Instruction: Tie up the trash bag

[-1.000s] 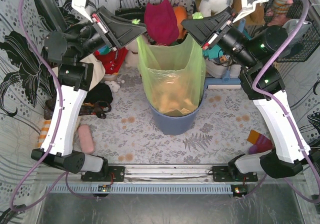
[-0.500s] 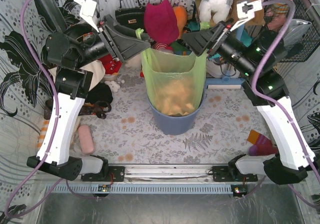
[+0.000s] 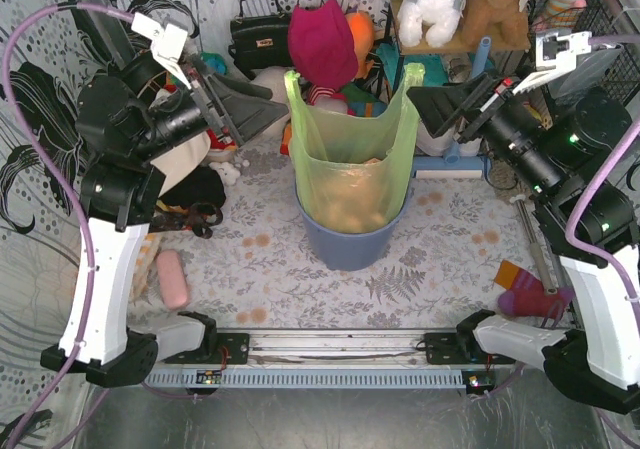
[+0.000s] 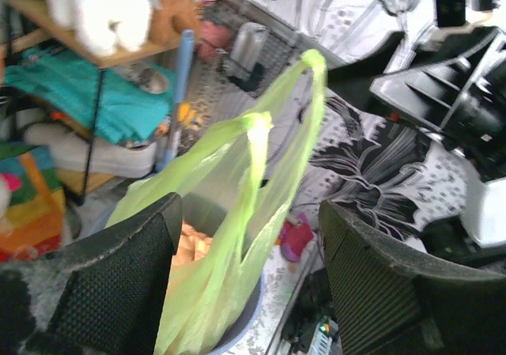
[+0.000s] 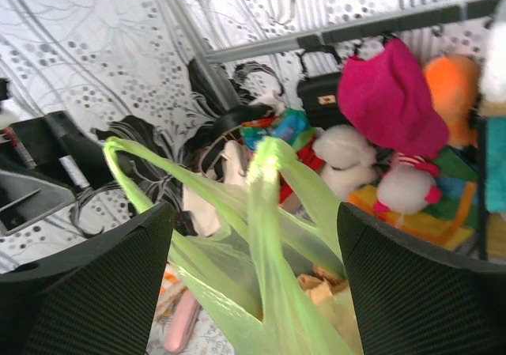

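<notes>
Left gripper (image 3: 272, 105) moved down, right gripper (image 3: 422, 111) withdrew sideways (open gaps beside trash bag (image 3: 345, 159)).

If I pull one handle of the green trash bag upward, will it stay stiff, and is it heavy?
Probably floppy: the trash bag is thin, see-through film with wrinkled handles. Likely light: only crumpled paper shows inside. It may lift out of the bin rather than tip it.

White wall sheeting (image 3: 30, 169), black floral-and-dot print, left side and back. Tablecloth (image 3: 270, 269) pale grey, fern and orange-blossom print. Wooden shelf (image 3: 450, 46) back right, on thin black legs. Aluminium rail (image 3: 330, 347) along near edge. Light even, bright.
</notes>
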`<state>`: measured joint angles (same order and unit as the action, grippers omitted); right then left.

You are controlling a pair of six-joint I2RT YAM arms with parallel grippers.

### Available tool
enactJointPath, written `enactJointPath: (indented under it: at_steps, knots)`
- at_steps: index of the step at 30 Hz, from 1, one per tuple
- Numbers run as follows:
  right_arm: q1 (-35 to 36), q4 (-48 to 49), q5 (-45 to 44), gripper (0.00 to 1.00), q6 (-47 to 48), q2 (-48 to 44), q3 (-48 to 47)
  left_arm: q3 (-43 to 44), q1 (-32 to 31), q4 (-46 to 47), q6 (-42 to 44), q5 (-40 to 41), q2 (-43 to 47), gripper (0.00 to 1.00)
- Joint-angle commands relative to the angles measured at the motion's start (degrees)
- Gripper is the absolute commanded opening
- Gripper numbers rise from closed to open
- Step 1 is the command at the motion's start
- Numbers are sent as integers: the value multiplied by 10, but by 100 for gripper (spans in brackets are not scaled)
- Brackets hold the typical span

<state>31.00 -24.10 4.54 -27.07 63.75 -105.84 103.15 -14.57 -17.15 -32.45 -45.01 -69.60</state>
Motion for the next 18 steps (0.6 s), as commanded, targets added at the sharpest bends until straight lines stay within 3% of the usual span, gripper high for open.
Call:
enactJointPath:
  at_steps: [1, 7, 13, 18]
  knots:
    - [1, -78, -96, 82, 22, -33, 11, -9, 3, -127, 81, 131, 41, 77]
    - [2, -173, -240, 78, 22, -76, 73, -102, 4, -201, 92, 279, 91, 77]
    - [1, -258, -272, 69, 3, -79, 131, -191, 2, -195, 61, 204, 78, 68]
    - [1, -285, -239, 60, -14, -67, 186, -256, -3, -194, 60, 207, 80, 63]
